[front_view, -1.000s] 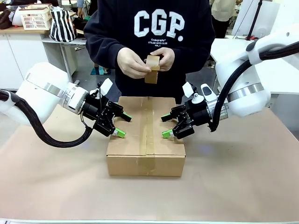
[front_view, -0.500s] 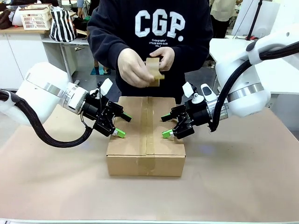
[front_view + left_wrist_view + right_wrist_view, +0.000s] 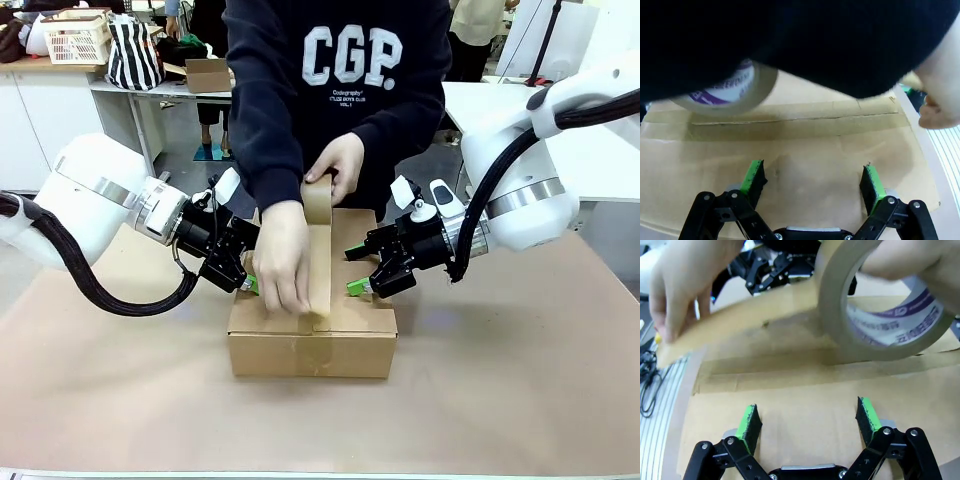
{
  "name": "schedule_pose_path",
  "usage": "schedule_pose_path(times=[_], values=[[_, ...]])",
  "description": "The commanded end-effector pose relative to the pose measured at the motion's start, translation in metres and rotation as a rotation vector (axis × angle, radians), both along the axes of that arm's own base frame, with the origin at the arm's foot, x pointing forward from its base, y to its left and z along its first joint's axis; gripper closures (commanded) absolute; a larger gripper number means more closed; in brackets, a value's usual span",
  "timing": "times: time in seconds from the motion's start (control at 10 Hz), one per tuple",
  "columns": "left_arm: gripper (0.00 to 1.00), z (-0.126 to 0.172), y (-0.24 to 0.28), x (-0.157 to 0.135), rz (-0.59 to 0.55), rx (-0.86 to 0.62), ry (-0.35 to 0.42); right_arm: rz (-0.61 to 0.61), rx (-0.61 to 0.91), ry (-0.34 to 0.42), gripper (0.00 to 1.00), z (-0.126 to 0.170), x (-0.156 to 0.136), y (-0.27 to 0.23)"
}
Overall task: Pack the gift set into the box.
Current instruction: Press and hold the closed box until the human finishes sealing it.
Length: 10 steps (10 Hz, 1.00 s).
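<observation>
Resting over the left top of the box (image 3: 312, 318), the left gripper (image 3: 247, 270) has its jaws spread wide and holds nothing; green pads (image 3: 753, 176) hover just above the cardboard in the left wrist view. Box sits mid-table (image 3: 520, 390), flaps shut, tape strip along the centre seam. Person at the far side leans over it: one hand (image 3: 283, 258) holds the end of a tape strip (image 3: 319, 268) above the box near the front edge, the other hand (image 3: 338, 166) holds the tape roll (image 3: 317, 197) at the back edge. Right wrist view shows roll (image 3: 880, 310) and pulled strip (image 3: 740, 320) close up. Right gripper (image 3: 364, 270) is above the box's right top, jaws wide, empty. Gift set can't be seen with the box closed.
</observation>
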<state>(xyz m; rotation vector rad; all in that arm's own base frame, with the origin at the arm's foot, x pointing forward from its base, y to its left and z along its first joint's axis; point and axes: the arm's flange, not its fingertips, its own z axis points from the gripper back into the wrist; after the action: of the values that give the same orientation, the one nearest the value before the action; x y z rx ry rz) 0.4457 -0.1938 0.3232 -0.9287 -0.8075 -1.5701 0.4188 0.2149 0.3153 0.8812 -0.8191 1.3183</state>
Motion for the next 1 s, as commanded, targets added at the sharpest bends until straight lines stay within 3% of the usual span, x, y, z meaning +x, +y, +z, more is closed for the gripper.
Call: schedule_pose_path(times=[0.0,0.9], values=[[0.00,-0.0015,0.0009,-0.0004,-0.005,-0.003,0.015,-0.010,0.009,0.013,0.00,-0.0026,-0.0019,-0.0010],[0.00,-0.0015,0.0009,-0.0004,-0.005,-0.003,0.015,-0.010,0.009,0.013,0.00,-0.0026,-0.0019,-0.0010]])
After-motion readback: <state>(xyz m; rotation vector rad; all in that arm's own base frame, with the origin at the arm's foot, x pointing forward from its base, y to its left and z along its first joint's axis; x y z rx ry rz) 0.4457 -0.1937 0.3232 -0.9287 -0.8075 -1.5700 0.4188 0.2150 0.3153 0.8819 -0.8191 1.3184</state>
